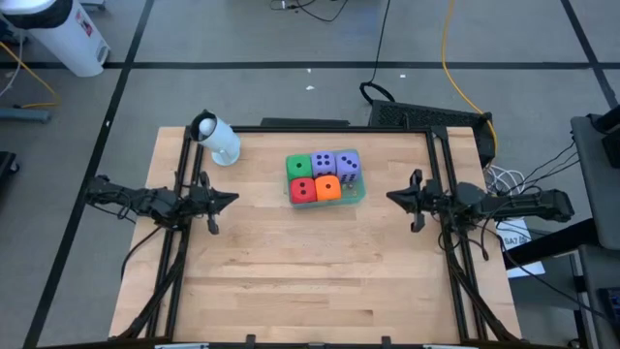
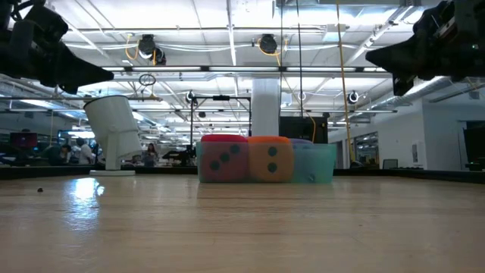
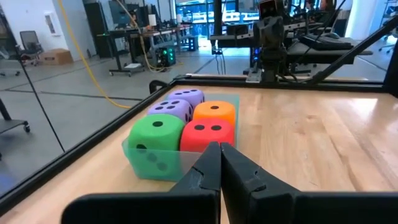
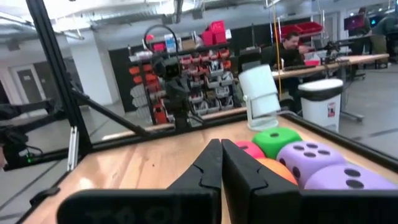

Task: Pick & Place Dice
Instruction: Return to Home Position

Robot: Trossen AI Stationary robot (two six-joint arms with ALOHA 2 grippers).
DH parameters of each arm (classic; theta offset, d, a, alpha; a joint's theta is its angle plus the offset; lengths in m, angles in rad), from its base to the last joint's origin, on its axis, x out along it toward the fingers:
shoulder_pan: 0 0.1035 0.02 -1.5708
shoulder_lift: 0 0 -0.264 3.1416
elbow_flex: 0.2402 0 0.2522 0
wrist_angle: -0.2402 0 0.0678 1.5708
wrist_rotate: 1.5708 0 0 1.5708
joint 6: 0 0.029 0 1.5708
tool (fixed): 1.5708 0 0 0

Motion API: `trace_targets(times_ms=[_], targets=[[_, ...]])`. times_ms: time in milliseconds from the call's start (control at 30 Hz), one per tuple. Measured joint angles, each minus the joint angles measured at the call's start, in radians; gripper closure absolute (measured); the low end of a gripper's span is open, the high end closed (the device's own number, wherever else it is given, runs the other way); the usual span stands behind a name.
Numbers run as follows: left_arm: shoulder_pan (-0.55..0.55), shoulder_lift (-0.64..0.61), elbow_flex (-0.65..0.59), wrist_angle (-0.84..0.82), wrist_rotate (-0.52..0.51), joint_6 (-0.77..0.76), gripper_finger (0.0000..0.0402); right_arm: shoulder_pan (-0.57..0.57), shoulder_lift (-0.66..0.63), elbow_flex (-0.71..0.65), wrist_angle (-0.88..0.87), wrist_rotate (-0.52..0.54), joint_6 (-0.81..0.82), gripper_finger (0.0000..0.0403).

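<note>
The near part of the light wooden table is seen bare. Farther on, the left gripper is held above the table's left side, and its two dark fingers are pressed together with nothing between them. Opposite to it, at the right side, the right gripper is held at about the same height, also closed on nothing. A small see-through bluish plastic bin is placed between them, slightly farther back and well apart from both. All five soft cubes are packed inside it. The red dice and the orange dice are set in the nearer row, touching each other. The green dice and a purple dice are set behind them, with a second purple dice at the right end. Near the far left corner a white cylindrical device is stood, tilted. Beyond the table, a seated person is seen in the room.
</note>
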Motion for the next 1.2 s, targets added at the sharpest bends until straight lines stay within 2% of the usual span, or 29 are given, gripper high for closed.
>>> trace_targets(times_ms=[267, 867, 1200], targets=[[0.001, 0.0, 0.0, 0.0, 0.008, 0.084, 0.0399, 0.0, 0.001, -0.001, 0.016, 0.0, 0.0, 0.0403], [0.001, 0.0, 0.0, 0.001, 0.008, 0.079, 0.0386, 0.0, 0.001, -0.001, 0.016, 0.0, 0.0, 0.0403], [0.001, 0.0, 0.0, 0.001, 0.009, 0.079, 0.0399, 0.0, 0.001, -0.001, 0.016, -0.001, 0.0, 0.0403]])
